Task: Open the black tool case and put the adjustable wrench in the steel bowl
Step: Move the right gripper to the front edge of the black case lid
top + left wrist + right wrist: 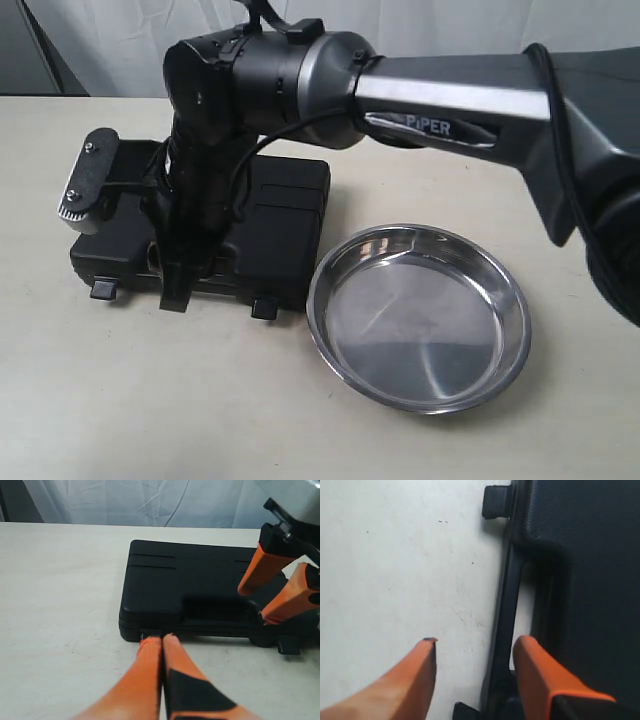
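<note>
The black tool case point(270, 215) lies closed on the table, so the adjustable wrench is hidden. The steel bowl point(420, 315) sits empty to the case's right. My right gripper point(175, 295) points down at the case's front edge; in the right wrist view it point(477, 642) is open, one finger over the table, the other over the case point(580, 570), straddling the handle bar point(502, 630). The left wrist view shows my left gripper point(161, 639) shut and empty, its tips in the air, well short of a latch point(150, 636) on the case point(185, 580). The right gripper point(255, 605) is near the other latch.
Two latches point(103, 290) point(265, 307) stick out from the case's front edge. The right arm point(450, 100) reaches across above the case and bowl. A white curtain point(130, 40) hangs behind the table. Bare tabletop point(150, 400) lies in front of the case.
</note>
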You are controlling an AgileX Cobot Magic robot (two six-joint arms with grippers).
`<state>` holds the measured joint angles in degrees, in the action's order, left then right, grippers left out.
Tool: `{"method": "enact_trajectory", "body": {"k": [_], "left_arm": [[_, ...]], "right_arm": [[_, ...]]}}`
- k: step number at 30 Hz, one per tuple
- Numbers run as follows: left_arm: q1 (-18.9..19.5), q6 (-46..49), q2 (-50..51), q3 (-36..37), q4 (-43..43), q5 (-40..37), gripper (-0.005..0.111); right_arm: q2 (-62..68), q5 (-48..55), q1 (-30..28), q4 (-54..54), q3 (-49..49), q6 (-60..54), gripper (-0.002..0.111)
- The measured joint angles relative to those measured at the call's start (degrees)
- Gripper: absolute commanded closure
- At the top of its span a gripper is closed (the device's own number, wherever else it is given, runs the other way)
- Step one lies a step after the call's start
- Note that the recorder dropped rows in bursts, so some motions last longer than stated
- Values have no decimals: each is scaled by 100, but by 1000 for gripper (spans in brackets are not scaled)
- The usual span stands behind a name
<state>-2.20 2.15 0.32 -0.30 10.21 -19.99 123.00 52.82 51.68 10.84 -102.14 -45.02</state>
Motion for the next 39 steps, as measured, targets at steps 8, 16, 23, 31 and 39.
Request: {"method": "enact_trajectory", "body": {"k": [8,16,23,31,39], "left_arm": [[0,0,0,0,0,0,107],[0,0,0,0,0,0,107],[0,0,0,0,0,0,107],[0,0,0,0,0,0,107],[0,0,0,0,0,0,107]], "right_arm": [[352,-234,0,-60,0,0,60],[665,-592,0,-128,0,0,60],[686,-837,0,-139,0,0,60],[686,-1001,0,-241,0,0,60],[686,-1062,0,-262,0,12,60]]}}
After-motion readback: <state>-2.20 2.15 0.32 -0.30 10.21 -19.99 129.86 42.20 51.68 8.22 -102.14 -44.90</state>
